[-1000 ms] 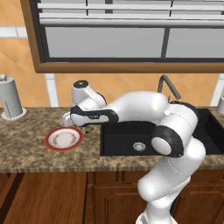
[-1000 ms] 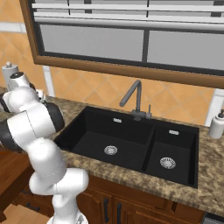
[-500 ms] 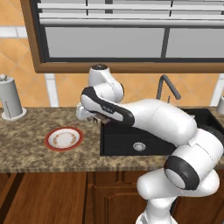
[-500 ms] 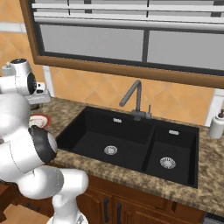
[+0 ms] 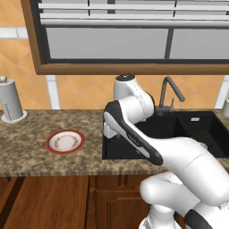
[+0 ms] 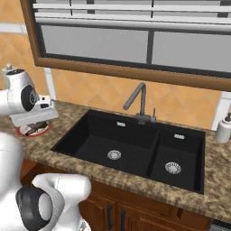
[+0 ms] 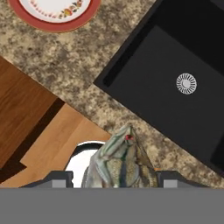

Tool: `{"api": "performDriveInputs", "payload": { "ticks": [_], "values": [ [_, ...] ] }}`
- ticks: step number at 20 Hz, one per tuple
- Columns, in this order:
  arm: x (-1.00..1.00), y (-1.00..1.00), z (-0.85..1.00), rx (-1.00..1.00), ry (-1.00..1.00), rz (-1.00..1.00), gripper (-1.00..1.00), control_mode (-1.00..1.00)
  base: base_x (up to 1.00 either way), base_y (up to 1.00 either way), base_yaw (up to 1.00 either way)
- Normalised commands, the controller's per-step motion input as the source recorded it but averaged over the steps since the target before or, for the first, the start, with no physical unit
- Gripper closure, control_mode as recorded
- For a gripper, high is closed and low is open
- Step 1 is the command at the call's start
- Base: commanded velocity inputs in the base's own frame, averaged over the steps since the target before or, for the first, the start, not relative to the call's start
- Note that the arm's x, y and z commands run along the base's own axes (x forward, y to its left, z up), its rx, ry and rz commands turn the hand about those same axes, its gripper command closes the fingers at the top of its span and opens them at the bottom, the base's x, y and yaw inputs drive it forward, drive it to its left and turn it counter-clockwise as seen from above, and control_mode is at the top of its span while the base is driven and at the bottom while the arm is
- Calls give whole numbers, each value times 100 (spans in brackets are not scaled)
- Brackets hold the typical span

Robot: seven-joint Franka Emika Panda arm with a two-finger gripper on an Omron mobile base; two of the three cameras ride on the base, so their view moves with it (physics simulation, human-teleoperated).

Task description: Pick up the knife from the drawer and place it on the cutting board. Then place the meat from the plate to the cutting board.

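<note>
Hand view: end effector [image 7: 117,177] clamps the meat [image 7: 120,162], now lifted off the plate [image 5: 65,142] and swung toward the sink [image 5: 188,134]. Plate empty; cutting-board placement pending.

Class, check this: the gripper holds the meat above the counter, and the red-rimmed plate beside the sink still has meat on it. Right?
One error: the plate is empty, as the left base view shows. The rest stands: the hand view shows the meat in the gripper above the counter.

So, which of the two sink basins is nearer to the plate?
The larger basin, directly beside the plate on the counter; the smaller basin lies beyond it, toward the soap bottle.
</note>
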Motion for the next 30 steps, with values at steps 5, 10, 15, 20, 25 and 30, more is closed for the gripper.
{"api": "performDriveInputs", "payload": {
  "ticks": [5,10,15,20,25,30],
  "values": [
    [-45,-81,4,12,0,-1,100,-100,0,0,0],
    [-26,-29,0,6,0,0,100,-100,0,0,0],
    [-7,-2,0,1,0,0,100,100,-46,-4,-5],
    [0,0,0,0,0,0,100,100,-61,-7,-15],
    [0,0,0,0,0,0,100,100,0,-74,-19],
    [0,0,0,0,0,0,100,100,-19,-100,-13]
  ]
}}
